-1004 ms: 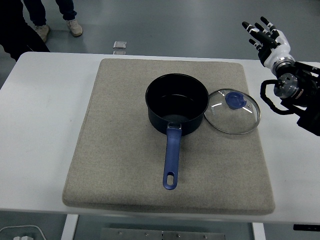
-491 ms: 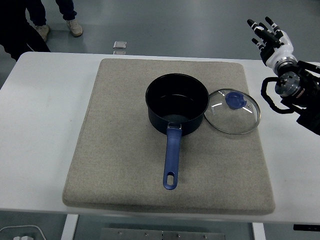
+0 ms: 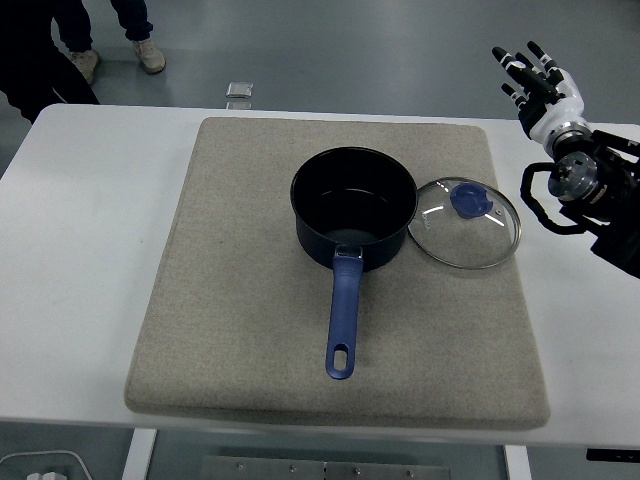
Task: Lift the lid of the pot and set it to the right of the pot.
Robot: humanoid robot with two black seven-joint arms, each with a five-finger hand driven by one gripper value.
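Since a second ago only our right hand (image 3: 537,82) has shifted, and that very slightly; pot and lid lie exactly where they did. We hold that hand raised at the table's far right, fingers spread wide and pointing up, gripping nothing, well apart from the lid.

Our pot (image 3: 354,205), dark blue, sits uncovered near the middle of the beige mat (image 3: 230,300). We see down into it: the inside looks dark and bare, with only a dull sheen on the bottom, though the near wall hides part of the floor from us. Its blue handle (image 3: 343,315) runs toward the table's near edge and ends in a hanging slot.

Just right of the pot, the glass lid (image 3: 465,223) lies flat on the mat, blue knob (image 3: 466,198) up, its metal rim touching or almost touching the pot's side; we cannot tell which. Through the glass we see the mat.

Our right forearm is cut off by the picture's right edge, and our left arm does not show. On the white table (image 3: 80,200) nothing else stands. Beyond the far edge, a person's legs and shoes (image 3: 110,55) show at top left, cropped by the frame, and a small grey object (image 3: 239,91) on the floor is too small to make out.
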